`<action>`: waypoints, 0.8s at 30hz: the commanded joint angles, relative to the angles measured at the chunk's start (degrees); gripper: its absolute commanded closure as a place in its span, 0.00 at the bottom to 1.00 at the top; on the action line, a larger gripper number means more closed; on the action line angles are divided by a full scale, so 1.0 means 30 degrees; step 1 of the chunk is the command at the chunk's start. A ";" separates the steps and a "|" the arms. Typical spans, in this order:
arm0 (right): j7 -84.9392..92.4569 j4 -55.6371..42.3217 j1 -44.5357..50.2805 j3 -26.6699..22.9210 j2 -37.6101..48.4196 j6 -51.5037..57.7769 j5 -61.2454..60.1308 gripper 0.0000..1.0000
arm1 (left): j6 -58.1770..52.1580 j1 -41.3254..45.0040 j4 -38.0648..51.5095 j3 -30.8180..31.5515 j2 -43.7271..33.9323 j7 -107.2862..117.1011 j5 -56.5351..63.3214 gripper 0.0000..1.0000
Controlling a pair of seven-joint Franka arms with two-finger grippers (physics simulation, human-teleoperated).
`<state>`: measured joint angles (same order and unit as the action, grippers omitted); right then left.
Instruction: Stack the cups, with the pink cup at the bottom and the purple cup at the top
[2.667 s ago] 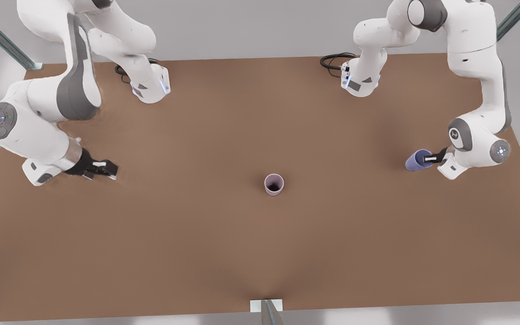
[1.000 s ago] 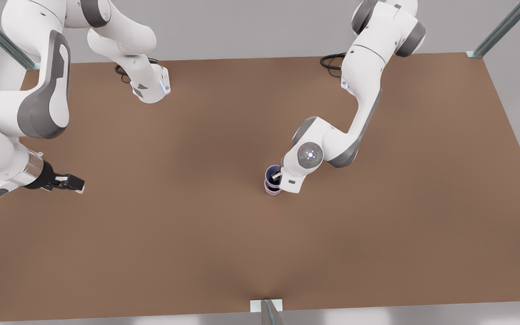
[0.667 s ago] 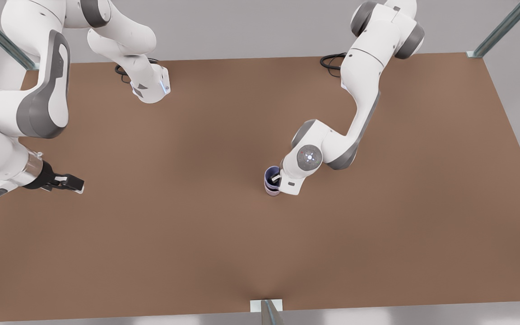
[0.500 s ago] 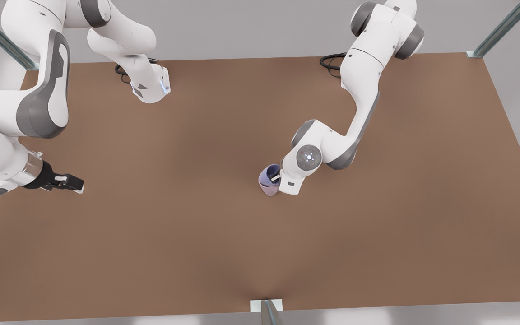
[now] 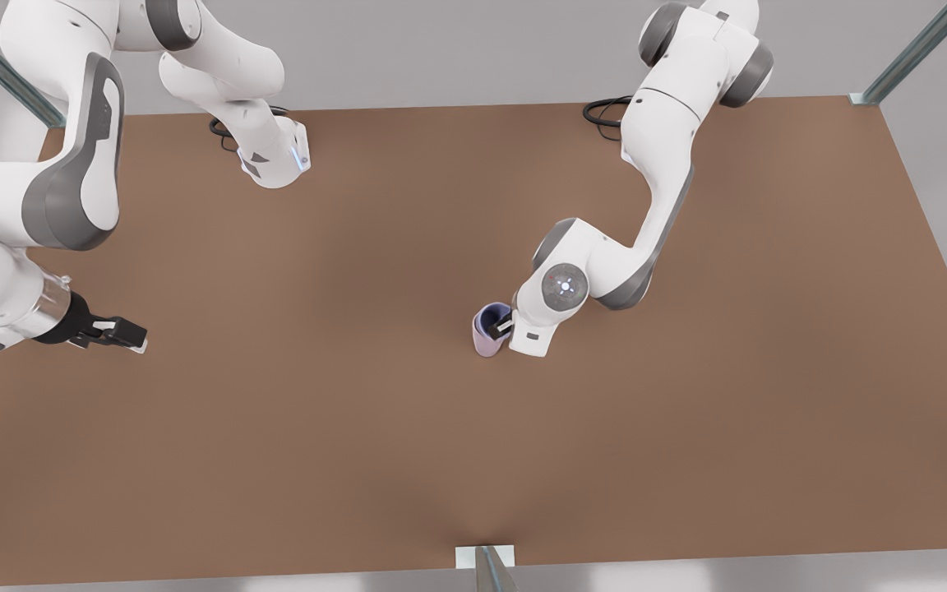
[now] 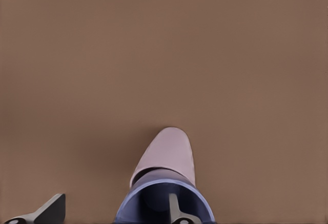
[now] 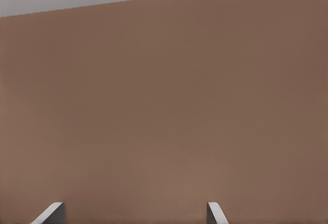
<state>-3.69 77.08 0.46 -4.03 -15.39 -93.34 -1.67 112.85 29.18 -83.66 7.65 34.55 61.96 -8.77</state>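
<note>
Lavender purple cup [image 5: 490, 316] – nested in pink cup [image 5: 486, 344] (tilted) | left tool [image 5: 503, 327] wide, straddling rim

Table [image 5: 687, 427] centre: purple cup [image 5: 491, 317] nested in pink cup [image 5: 486, 341], both tilted toward the front view's top. Left gripper [image 5: 505, 326] has one finger inside the purple cup's rim. Right gripper [image 5: 124, 335] waits low over the table at the front view's far left, away from the cups.

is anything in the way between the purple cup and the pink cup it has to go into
Nothing visible. The purple cup already sits nested in the pink cup, with the left gripper at its rim, one finger inside. The right gripper waits open far off.
</note>
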 commanded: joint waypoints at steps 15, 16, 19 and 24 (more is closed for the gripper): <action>0.0000 -0.0001 -0.0006 0.0027 -0.0028 -0.0029 -0.0029 0.00 | -0.0088 0.0031 0.0170 -0.0002 -0.0002 0.0322 0.0169 0.00; 0.0000 -0.0001 -0.0006 -0.0003 -0.0028 -0.0029 -0.0029 0.00 | -0.0088 0.0031 0.0170 -0.0002 -0.0002 0.0498 0.0198 0.00; 0.0000 -0.0030 -0.0006 0.0026 -0.0116 -0.0029 -0.0029 0.00 | -0.0088 0.0353 0.0170 0.0027 -0.0031 0.0937 0.0198 0.00; 0.0000 -0.0030 -0.0006 0.0027 -0.0116 -0.0029 -0.0029 0.00 | -0.0088 0.0500 0.0170 0.0027 -0.0061 0.1055 0.0198 0.00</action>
<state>-3.69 76.99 0.43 -3.99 -15.74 -93.43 -1.76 112.59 30.71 -83.15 7.73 34.37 65.13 -8.17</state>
